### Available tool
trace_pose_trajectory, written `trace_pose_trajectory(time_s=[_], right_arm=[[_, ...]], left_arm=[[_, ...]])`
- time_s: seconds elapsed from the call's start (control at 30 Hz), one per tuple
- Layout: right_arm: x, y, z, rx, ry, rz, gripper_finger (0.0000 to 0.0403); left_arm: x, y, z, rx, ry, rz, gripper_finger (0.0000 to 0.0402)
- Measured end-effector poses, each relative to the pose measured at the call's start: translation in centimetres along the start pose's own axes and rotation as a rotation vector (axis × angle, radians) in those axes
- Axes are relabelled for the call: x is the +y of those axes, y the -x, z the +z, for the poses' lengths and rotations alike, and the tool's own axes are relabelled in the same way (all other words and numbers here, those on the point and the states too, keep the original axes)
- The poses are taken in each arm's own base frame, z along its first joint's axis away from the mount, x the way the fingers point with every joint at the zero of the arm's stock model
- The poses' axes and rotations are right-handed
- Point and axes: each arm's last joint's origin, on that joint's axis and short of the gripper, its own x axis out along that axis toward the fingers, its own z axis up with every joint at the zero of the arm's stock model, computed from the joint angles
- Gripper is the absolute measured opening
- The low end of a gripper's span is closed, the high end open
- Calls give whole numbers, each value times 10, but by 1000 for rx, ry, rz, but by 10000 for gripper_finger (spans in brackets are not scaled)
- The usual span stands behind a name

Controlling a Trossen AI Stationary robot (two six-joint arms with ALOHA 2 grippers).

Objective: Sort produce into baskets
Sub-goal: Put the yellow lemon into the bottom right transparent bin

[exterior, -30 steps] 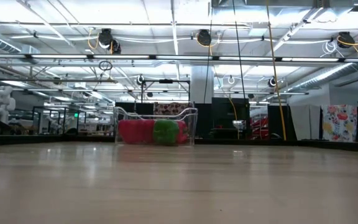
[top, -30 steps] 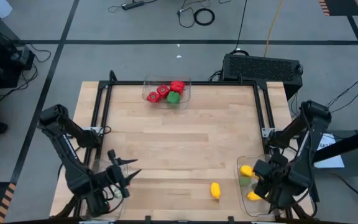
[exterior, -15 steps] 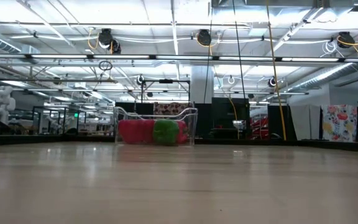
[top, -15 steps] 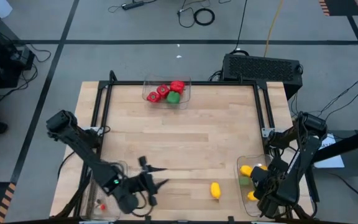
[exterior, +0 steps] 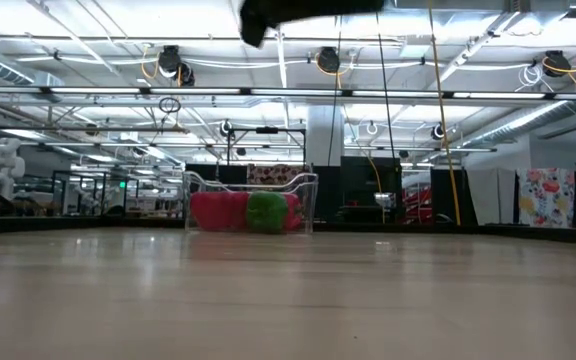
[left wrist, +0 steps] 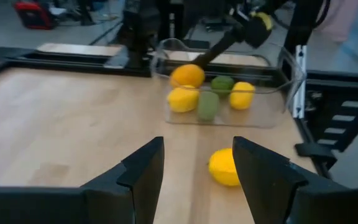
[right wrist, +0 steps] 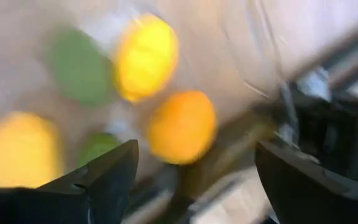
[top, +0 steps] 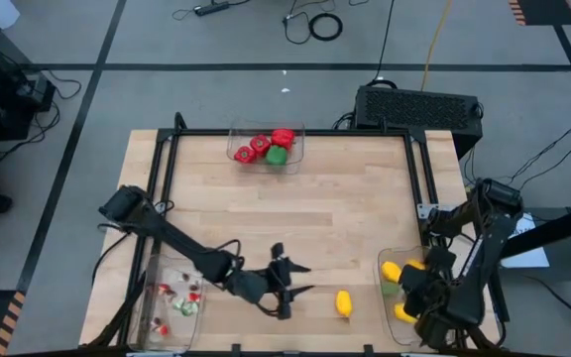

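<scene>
**Now the loose lemon is lying straight ahead of the left gripper**

Largest first: the pale wooden table [top: 295,228] is carrying three clear rounded plastic bins. The far bin [top: 267,146] is holding red and green peppers, the bin at the near left corner [top: 170,299] is holding tiny red, white and green bits, and the bin at the near right corner [left wrist: 229,94] is holding yellow lemons, an orange and green limes.

The long dark left arm is reaching across the near edge of the table, and the left gripper [top: 291,281] is pointing toward the right-hand bin. Its two fingers are standing apart with nothing between them. In the left wrist view the single loose yellow lemon [left wrist: 224,167] is lying on the bare wood just beyond the fingertips, a little toward one finger and not centred in the gap. It is resting between this gripper and the right-hand bin. The lemon looks clearly elongated, so I judge its long axis matters for the grasp.

The right gripper [right wrist: 194,171] is hanging over the right-hand bin with its fingers wide apart and empty. I judge the left arm is the better placed one for this lemon.
</scene>
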Motion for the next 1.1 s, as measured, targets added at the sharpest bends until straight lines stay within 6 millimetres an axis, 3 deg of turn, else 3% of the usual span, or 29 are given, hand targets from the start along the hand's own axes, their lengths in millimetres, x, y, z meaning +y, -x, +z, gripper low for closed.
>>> trace_pose_trajectory(time_s=[0.2,0.33,0.53,0.9,1.1], right_arm=[[-11,36,3,-276,-25,186,313],[-14,53,4,-517,6,242,313],[-15,60,9,-754,44,223,313],[9,70,15,-793,29,434,313],[25,72,19,-751,5,524,313]], left_arm=[[-3,-38,-16,15,12,-43,209],[-9,-61,-20,21,-17,-70,259],[-20,-83,-25,61,-85,-120,330],[-16,-101,-37,131,-151,-279,317],[-8,-110,-48,150,-166,-266,302]])
